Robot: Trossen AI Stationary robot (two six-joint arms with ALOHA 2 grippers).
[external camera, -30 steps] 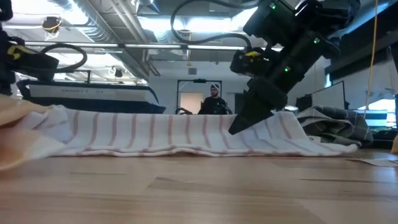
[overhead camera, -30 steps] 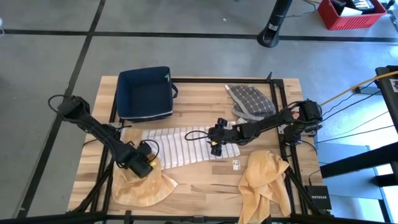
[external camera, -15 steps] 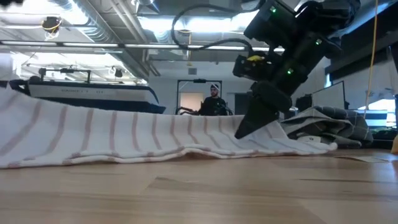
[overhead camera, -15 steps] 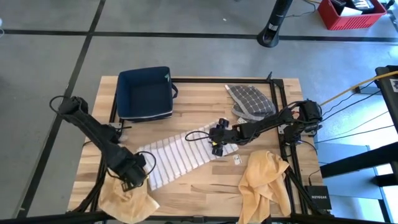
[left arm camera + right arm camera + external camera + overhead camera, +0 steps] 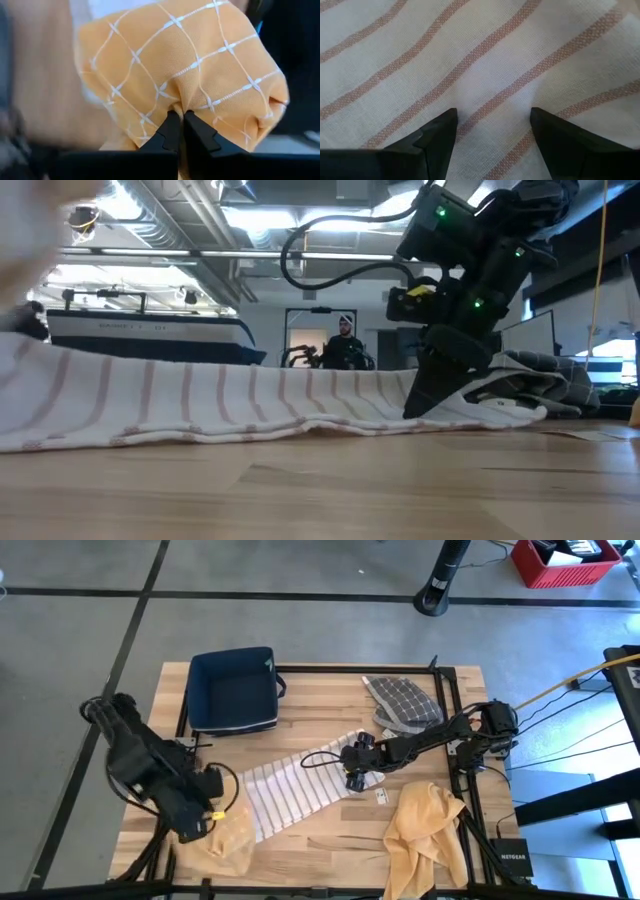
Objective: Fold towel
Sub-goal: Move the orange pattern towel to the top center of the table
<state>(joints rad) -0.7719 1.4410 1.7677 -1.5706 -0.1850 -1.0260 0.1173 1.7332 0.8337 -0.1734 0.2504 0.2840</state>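
A white towel with reddish stripes (image 5: 295,795) lies slantwise on the wooden table, from its middle toward the near left. My right gripper (image 5: 358,778) stands open on that towel's right end. My left gripper (image 5: 212,825), raised over the near left corner, is shut on an orange towel with a white grid (image 5: 228,845). That towel hangs bunched below it, beside the striped towel's left end. In the low view the striped towel (image 5: 200,395) stretches across the table, with my right gripper (image 5: 425,405) on it. My left gripper pinches a gathered fold of the orange towel (image 5: 175,102) between its two shut fingers, from above and pointing steeply down. The cloth puckers at the fingertips and hangs bunched below. Whether its lower part rests on the table, I cannot tell. My right gripper sets both spread fingertips (image 5: 437,130) on the striped towel's right end (image 5: 492,95), slanting down from the table's right side. The cloth lies flat on the table between and under the fingers.
A navy basket (image 5: 232,690) stands at the far left. A grey checked towel (image 5: 400,705) lies at the far right. Another orange towel (image 5: 425,835) drapes over the near right edge, with a small label (image 5: 380,802) beside it. Bare wood lies along the near middle.
My left gripper has risen with the orange towel, which was spread on the near left corner and now hangs bunched. The striped towel's left end has swung toward the near edge, so the towel lies slantwise. Its right end has stayed under my right gripper.
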